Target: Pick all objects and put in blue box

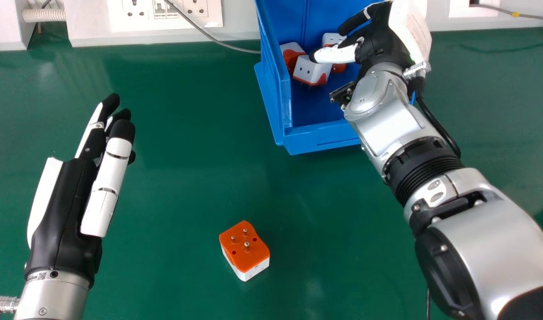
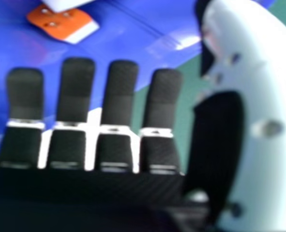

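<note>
The right hand [image 1: 378, 42] hung over the box [image 1: 322, 140], fingers straight, slightly apart and empty — likely for releasing above the plugs [image 1: 313, 69] inside. One loose plug [image 1: 244, 249] lay pins up on the table [image 1: 182, 186], nearer the robot, probably awaiting pickup — the left hand [image 1: 66, 209], fingers extended, idle at the head view's left.

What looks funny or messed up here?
One orange and white plug adapter sits all alone on the green table, its metal pins pointing up. The other adapters lie jumbled in the blue box. Nothing I can see looks spilled or broken.
</note>
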Motion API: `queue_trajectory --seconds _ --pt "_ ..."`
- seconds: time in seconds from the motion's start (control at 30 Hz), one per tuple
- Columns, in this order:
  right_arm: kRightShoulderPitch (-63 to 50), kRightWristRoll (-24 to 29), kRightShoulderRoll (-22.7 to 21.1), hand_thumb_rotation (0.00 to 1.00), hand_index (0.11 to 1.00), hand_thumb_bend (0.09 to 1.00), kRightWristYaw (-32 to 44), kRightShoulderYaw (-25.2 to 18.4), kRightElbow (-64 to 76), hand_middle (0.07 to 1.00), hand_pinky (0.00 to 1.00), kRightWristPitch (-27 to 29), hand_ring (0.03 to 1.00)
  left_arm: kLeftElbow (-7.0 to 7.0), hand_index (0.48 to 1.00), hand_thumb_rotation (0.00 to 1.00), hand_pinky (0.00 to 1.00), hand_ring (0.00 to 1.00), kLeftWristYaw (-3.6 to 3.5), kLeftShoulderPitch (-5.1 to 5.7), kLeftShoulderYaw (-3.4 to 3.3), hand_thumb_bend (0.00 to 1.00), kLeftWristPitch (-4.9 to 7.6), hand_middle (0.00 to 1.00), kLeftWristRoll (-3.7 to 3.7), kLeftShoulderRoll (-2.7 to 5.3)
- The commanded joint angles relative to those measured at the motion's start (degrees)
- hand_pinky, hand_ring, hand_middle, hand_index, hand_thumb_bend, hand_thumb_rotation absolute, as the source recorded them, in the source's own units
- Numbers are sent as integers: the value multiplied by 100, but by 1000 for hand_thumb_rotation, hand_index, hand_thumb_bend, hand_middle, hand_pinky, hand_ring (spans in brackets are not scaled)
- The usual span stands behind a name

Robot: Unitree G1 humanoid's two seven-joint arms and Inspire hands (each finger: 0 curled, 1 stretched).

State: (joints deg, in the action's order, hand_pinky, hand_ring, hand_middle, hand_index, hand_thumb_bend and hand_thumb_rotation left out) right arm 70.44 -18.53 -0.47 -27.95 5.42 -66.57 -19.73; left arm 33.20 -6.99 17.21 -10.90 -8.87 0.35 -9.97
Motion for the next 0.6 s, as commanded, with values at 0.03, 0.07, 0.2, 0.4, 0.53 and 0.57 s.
queue_trajectory --seconds 0.03,0.07,0.2,0.4,0.53,0.57 --pt "246 13 -4 0 509 494 -83 19 80 522 331 170 429 160 960 1000 885 948 43 29 5 556 30 950 45 -11" --pt "243 32 -10 0 509 494 -58 6 73 522 331 197 429 146 960 1000 885 948 41 15 3 556 25 950 45 -15" --pt "238 107 -30 0 508 495 29 -28 98 519 331 266 429 120 960 1000 884 948 28 3 -7 559 24 950 35 -26" --pt "213 140 -57 0 497 496 131 -29 217 524 331 300 431 114 962 1000 884 948 31 -33 22 572 -15 950 57 -31" --pt "188 112 -90 0 494 496 168 -3 293 525 332 304 432 75 962 1000 885 948 31 -72 34 574 -10 950 79 -40" --pt "166 107 -99 0 488 496 179 3 341 526 334 311 434 64 963 1000 885 949 33 -84 38 575 -16 950 86 -44"
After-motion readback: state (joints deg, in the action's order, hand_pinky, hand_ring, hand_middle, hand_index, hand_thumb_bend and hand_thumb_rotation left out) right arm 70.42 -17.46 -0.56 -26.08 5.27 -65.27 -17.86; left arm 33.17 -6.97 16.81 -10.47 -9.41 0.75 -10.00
